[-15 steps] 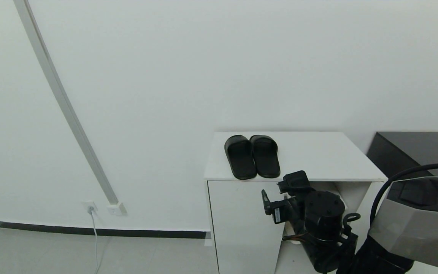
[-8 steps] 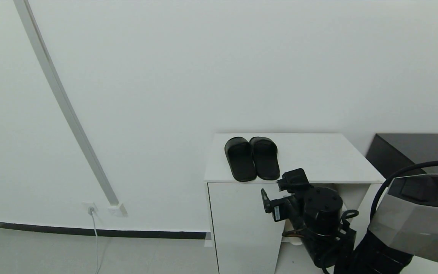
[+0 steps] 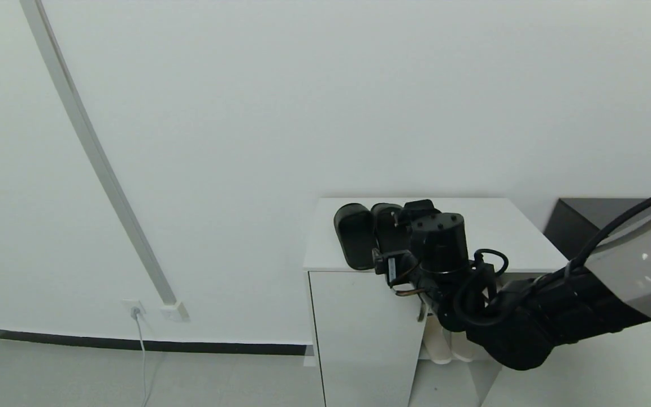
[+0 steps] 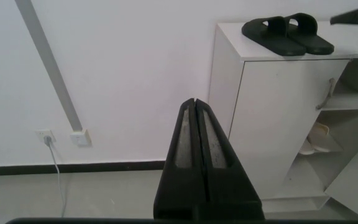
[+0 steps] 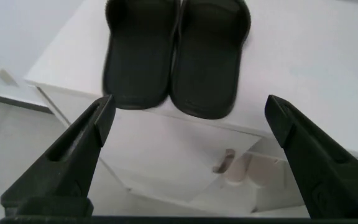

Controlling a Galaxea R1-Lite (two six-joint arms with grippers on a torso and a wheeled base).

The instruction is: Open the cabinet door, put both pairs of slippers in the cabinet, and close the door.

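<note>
A pair of black slippers (image 3: pixel 355 236) (image 4: pixel 288 32) (image 5: pixel 176 53) lies side by side on top of the white cabinet (image 3: pixel 506 229) (image 4: pixel 278 124), near its front left edge. My right gripper (image 5: pixel 189 104) hangs open just in front of and above that edge, fingers spread less wide than the pair, not touching it. The arm hides part of the right slipper in the head view. The cabinet's left door (image 3: pixel 359 333) is closed; the right side stands open, and a white pair of slippers (image 3: pixel 441 346) (image 4: pixel 319 140) rests on a shelf inside. My left gripper (image 4: pixel 194 107) is shut and empty, well left of the cabinet.
The open right door (image 3: pixel 574 373) swings out toward me at lower right. A black piece of furniture (image 3: pixel 602 217) stands right of the cabinet. On the wall to the left are a slanted trunking strip (image 3: pixel 94 152) and a socket with a cable (image 3: pixel 133 308).
My right arm has risen from in front of the cabinet's open front up to the level of its top, bringing the open gripper to the black slippers. Slippers and cabinet have not moved.
</note>
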